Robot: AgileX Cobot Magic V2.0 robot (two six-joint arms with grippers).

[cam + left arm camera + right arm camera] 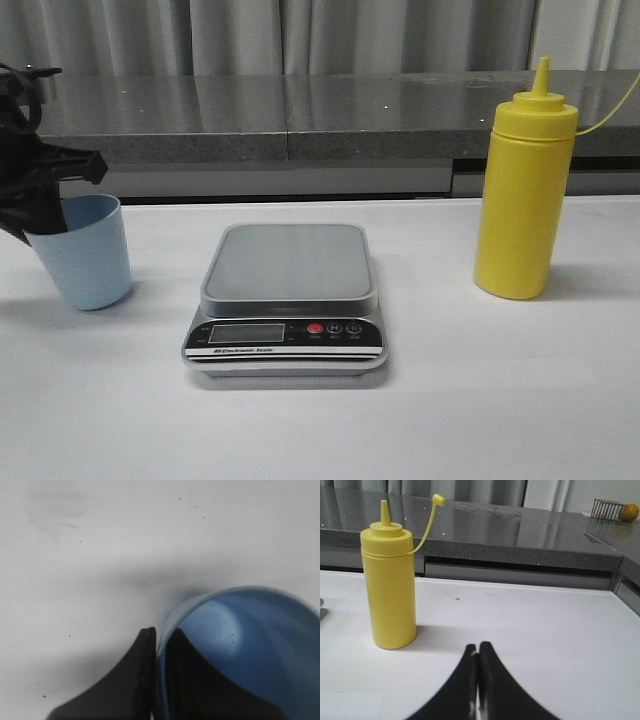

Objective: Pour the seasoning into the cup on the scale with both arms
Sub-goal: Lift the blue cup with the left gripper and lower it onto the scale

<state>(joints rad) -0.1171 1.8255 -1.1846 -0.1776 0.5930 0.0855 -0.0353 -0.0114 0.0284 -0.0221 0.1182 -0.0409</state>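
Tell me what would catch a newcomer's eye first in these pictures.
The tall yellow seasoning bottle stands out first, upright on the white table at the right, its cap off and dangling on a thin tether. In the middle sits the scale, its grey platform bare. At the left, the left hand pinches the rim of the pale blue cup, one finger inside; the right hand is shut, short of the bottle.

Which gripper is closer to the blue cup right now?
Left. The left gripper is at the cup, its fingers closed on the rim, one inside and one outside. The right gripper is shut and empty, near the seasoning bottle, beyond the scale.
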